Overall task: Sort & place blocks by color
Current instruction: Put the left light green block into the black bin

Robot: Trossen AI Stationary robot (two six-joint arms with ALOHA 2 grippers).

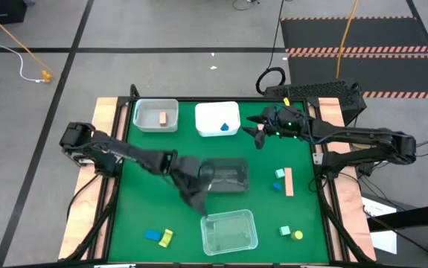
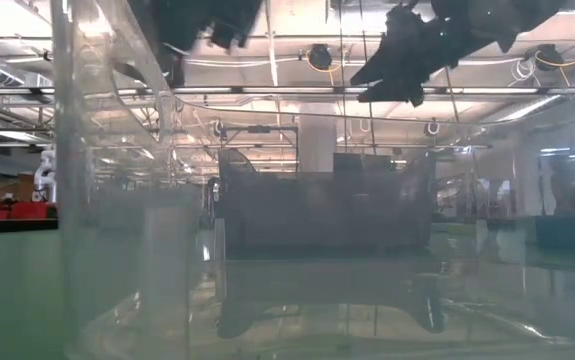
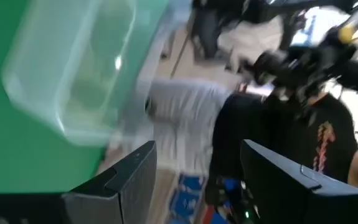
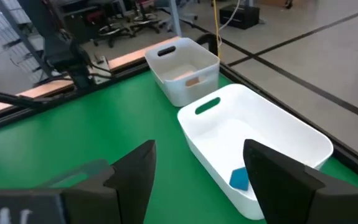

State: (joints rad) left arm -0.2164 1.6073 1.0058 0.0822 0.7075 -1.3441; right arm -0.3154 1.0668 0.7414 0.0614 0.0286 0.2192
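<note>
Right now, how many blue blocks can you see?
3. One lies in the white bin at, one beside the tan bar at, one near the front left by a yellow block at. Others could be hidden.

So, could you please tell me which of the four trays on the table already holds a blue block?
The white tray at the far edge, beside the right gripper, holds the blue block. Its neighbour holds a tan block.

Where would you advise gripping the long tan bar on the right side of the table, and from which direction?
Grip the tan bar across its narrow width at mid-length, coming straight down from above. It lies flat on the green table, long axis running away from the front edge. The mint block and blue block crowd its left side, so a finger there fits tightly.
</note>
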